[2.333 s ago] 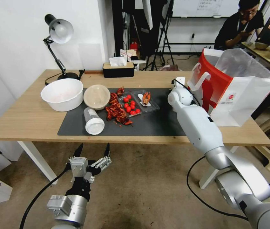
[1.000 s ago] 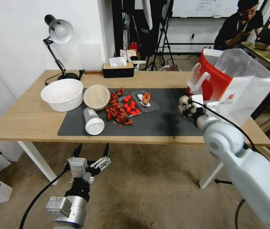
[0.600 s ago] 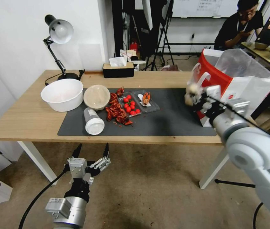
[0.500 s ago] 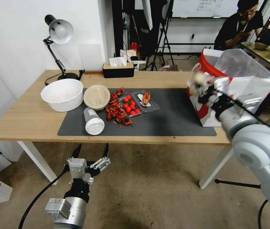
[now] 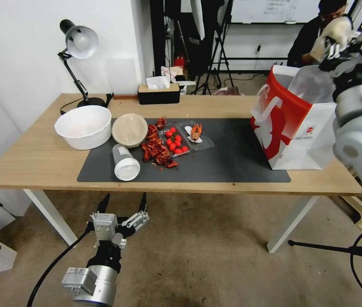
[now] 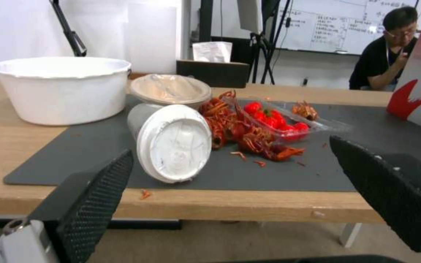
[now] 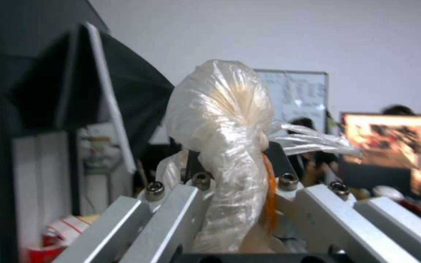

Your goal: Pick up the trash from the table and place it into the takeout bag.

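Note:
My right gripper (image 5: 332, 42) is shut on the small clear bag (image 5: 334, 30), held high above the open mouth of the red and white takeout bag (image 5: 287, 119) at the table's right end. The crumpled bag (image 7: 220, 146) bulges up between the metal fingers (image 7: 157, 215). On the dark mat (image 5: 228, 162) a clear lidded cup (image 5: 125, 163) lies on its side in front of the beige round bowl (image 5: 129, 129). My left gripper (image 5: 121, 209) hangs open just in front of the table's (image 5: 36, 157) front edge, facing the cup (image 6: 169, 144).
A large white bowl (image 5: 83, 126) sits at the mat's left. Red crayfish shells (image 5: 155, 150) and a clear tray of cherry tomatoes (image 5: 174, 143) lie mid-mat. A desk lamp (image 5: 76, 42) and a tissue box (image 5: 158, 91) stand along the back edge.
My right arm has risen from mat level beside the takeout bag to above its mouth, carrying the clear bag. The left arm has stayed put.

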Controlling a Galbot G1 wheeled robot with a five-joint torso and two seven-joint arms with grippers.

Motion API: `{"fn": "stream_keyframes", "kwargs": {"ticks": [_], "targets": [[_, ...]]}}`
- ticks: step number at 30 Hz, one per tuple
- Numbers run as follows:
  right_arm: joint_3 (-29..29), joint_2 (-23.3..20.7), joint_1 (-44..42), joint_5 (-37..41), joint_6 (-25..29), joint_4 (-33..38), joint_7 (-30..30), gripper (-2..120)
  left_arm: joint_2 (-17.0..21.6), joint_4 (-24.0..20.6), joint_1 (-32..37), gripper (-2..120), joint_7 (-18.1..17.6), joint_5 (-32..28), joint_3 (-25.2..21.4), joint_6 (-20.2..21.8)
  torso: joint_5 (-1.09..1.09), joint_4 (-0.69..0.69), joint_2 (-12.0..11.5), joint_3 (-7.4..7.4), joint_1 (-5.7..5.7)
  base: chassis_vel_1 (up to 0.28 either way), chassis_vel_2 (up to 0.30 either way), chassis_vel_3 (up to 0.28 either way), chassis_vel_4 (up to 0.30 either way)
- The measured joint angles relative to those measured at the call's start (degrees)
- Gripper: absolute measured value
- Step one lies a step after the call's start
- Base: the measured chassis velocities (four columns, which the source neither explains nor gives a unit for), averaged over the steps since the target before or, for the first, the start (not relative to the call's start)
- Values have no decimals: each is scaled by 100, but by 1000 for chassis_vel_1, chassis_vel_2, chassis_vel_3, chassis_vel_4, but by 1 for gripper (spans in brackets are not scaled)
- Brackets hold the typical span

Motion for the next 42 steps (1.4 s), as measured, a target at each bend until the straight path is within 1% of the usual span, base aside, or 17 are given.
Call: {"fn": "stream_keyframes", "kwargs": {"ticks": [3, 5, 6, 7, 8, 9, 11, 17, 22, 24, 25, 28, 32, 35, 36, 40, 42], "targets": [[-58, 1, 243, 82, -143, -314, 161, 6, -1, 1, 6, 100, 1, 3, 5, -10, 1, 0, 0, 0, 0, 0, 0, 0, 0], [-100, 33, 313, 99, -438, -460, 391, 6, -1, 14, 6, 100, 1, 5, 6, -19, 0, -1, 0, 0, 0, 0, 0, 0, 0], [-119, 54, 335, 172, -628, -502, 558, 6, -1, 20, 5, 100, 2, 6, 7, -21, 0, -1, 0, 0, 0, 0, 0, 0, 0], [-151, 98, 400, 468, -1002, -539, 960, 6, -1, 27, 2, 100, 1, 7, 9, -21, 1, -1, 0, 0, 0, 0, 0, 0, 0], [-151, 98, 400, 468, -1002, -539, 960, 6, -1, 27, 2, 100, 1, 7, 9, -21, 1, -1, 0, 0, 0, 0, 0, 0, 0], [-177, 125, 455, 722, -1266, -567, 1294, 6, -1, 30, -1, 100, 1, 7, 11, -21, 0, -1, 0, 0, 0, 0, 0, 0, 0], [-204, 149, 547, 1051, -1575, -658, 1634, 6, 1, 41, -5, 100, 2, 8, 12, -21, 0, -1, 0, 0, 0, 0, 0, 0, 0], [-267, 181, 650, 1583, -1846, -812, 1982, 6, 8, 86, -26, 100, 2, -1, 14, -41, 0, -1, 0, 0, 0, 0, 0, 0, 0], [-303, 204, 665, 1670, -1876, -846, 2069, 6, 17, 111, -40, 100, 7, -5, 14, -41, 0, -1, 0, 0, 0, 0, 0, 0, 0], [-318, 205, 662, 1662, -1875, -849, 2034, 13, 17, 119, -39, 100, 19, -5, 19, -41, 0, -1, 0, 0, 0, 0, 0, 0, 0], [-318, 205, 662, 1662, -1875, -849, 2034, 13, 17, 119, -39, 100, 19, -5, 19, -41, 0, -1, 0, 0, 0, 0, 0, 0, 0], [-335, 216, 647, 1624, -1875, -835, 1999, 29, 22, 118, -38, 100, 24, -4, 22, -41, 0, -1, 0, -1, 0, 0, 0, 0, 0], [-339, 222, 645, 1608, -1875, -835, 1988, 37, 35, 105, -38, 100, 25, -5, 17, -41, 0, -1, 0, -1, 0, 0, 0, 0, 0], [-348, 222, 654, 1606, -1873, -840, 1983, 54, 39, 97, -36, 100, 26, -7, 13, -41, 0, -1, 1, -1, 0, 0, 0, 0, 0], [-348, 222, 654, 1606, -1873, -840, 1983, 54, 39, 97, -36, 100, 26, -7, 13, -41, 0, -1, 1, -1, 0, 0, 0, 0, 0], [-365, 213, 673, 1614, -1873, -848, 1978, 72, 33, 82, -31, 100, 25, -7, 13, -41, 0, -1, 1, -1, 0, 0, 0, 0, 0], [-368, 209, 674, 1618, -1874, -848, 1972, 76, 31, 77, -30, 100, 26, -8, 13, -41, 0, -1, 1, -1, 0, 0, 0, 0, 0]]}}
